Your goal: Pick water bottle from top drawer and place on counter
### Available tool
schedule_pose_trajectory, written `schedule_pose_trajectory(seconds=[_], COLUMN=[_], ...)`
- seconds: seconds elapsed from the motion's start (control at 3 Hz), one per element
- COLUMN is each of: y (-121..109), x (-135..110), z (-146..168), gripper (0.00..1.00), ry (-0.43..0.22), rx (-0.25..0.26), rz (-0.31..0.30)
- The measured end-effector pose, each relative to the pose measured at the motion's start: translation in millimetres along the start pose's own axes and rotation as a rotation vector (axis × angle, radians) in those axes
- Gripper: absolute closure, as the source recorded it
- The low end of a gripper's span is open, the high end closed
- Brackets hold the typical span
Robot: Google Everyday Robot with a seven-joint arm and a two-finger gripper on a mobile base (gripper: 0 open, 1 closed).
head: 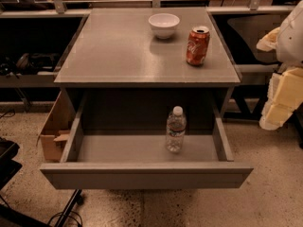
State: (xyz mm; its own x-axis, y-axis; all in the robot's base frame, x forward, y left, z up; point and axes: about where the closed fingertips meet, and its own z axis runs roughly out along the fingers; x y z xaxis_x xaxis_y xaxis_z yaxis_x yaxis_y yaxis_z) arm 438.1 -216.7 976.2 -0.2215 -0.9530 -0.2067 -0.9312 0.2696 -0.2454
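The water bottle (175, 130) is clear with a white cap and label band. It stands upright in the open top drawer (142, 175), right of the middle, on the grey drawer floor. The counter (118, 51) is the grey top above the drawer. My gripper (281, 96) is the pale yellow and white part at the right edge of the view. It is out beside the cabinet's right side, well apart from the bottle, and holds nothing that I can see.
A white bowl (164, 24) stands at the back of the counter, just right of the middle, and a red soda can (197, 45) nearer the front right. A cardboard box (56, 126) sits on the floor left of the drawer. Dark shelves flank the cabinet. Cables and a black stand (66, 212) are at the lower left.
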Motion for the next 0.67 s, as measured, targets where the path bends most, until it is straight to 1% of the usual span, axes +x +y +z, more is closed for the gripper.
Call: schedule_pose_trajectory(seconds=[0.33, 0.67], y=[0, 3], x=[0, 1], z=[0, 13], gripper=[0.00, 0.00], ry=[0.000, -0.006], rx=[0.000, -0.010], rz=[0.000, 0.018])
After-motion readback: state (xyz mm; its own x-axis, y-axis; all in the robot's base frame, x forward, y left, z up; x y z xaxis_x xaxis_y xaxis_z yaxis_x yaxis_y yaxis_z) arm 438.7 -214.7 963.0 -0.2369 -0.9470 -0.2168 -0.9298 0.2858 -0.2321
